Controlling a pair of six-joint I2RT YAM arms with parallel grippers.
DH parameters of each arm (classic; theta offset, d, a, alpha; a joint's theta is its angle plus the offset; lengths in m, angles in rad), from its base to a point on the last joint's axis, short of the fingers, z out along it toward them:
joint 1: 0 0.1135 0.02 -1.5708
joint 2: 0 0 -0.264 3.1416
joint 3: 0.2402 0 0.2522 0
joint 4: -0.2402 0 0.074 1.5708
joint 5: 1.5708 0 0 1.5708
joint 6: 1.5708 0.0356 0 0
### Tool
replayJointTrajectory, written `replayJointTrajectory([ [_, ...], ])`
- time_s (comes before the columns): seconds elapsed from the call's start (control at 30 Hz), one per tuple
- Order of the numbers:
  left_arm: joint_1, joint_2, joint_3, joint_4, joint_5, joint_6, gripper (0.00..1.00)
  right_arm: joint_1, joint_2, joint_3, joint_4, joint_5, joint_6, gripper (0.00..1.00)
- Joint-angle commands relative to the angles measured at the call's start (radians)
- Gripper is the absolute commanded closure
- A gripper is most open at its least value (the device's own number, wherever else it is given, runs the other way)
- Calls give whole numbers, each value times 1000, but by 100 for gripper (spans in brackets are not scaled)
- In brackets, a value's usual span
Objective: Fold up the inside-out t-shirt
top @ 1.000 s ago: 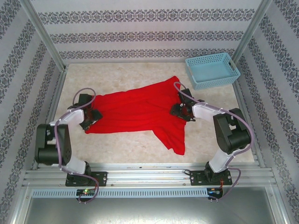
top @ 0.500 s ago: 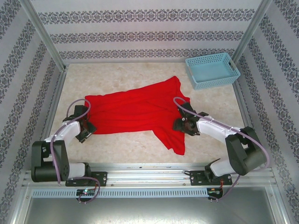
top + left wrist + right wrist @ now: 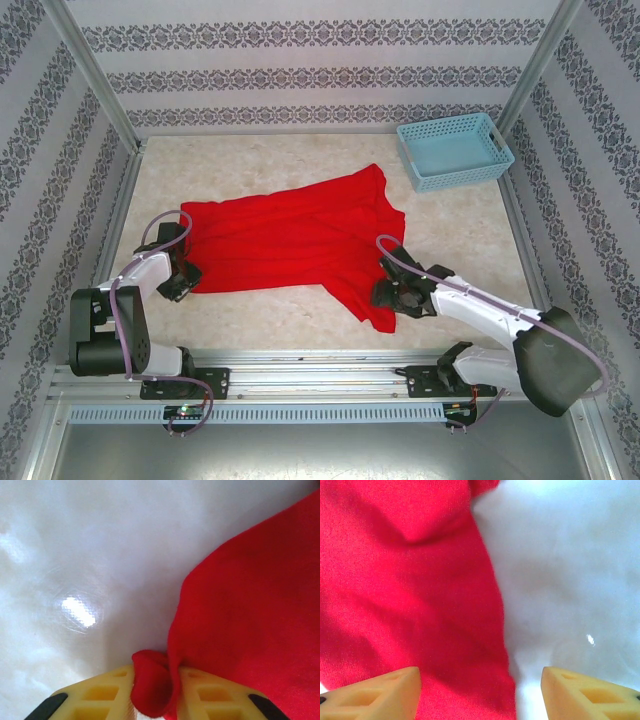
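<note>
Two arms are low over the table (image 3: 260,312), one at each end of the t-shirt (image 3: 290,238).

T-shirt: spread out flat-ish around mid-table, wrinkled, long axis running left to right. One flap hangs down toward the near edge on the right side. Its far-right tip points toward the basket (image 3: 465,178) in the far right corner, but is clearly apart from it.

Left gripper (image 3: 183,276): at the near-left corner of the t-shirt. In the left wrist view a bunched fold of red cloth sits squeezed between the two yellow fingers (image 3: 100,697), so the jaws are clamped on the t-shirt. The rest of the cloth fans off to the right. Bare table is on the left, with a glare spot (image 3: 78,612) on it.

Right gripper (image 3: 388,294): at the right edge of the near-right flap, close to its lower tip. In the right wrist view the jaws stand wide apart and grip nothing. One finger is over red cloth, the other over bare table, and the t-shirt's edge runs up between them. Can't tell whether the fingertips touch the cloth or the table.
</note>
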Motion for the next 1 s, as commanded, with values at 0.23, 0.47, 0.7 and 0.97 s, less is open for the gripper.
replayJointTrajectory([
  [0.23, -11, 20, -36, 159, 118, 45, 82, 178, -62, -45, -169, 69, 218, 42],
  [0.47, -37, -8, -43, 159, 125, 40, 86, 208, -99, -89, -110, 33, 265, 57],
  [0.7, -50, -50, -52, 144, 123, 34, 88, 210, -105, -97, -87, 29, 279, 84],
  [0.97, -61, -178, -67, 71, 95, 21, 90, 194, -361, 31, -376, 215, 230, 100],
])
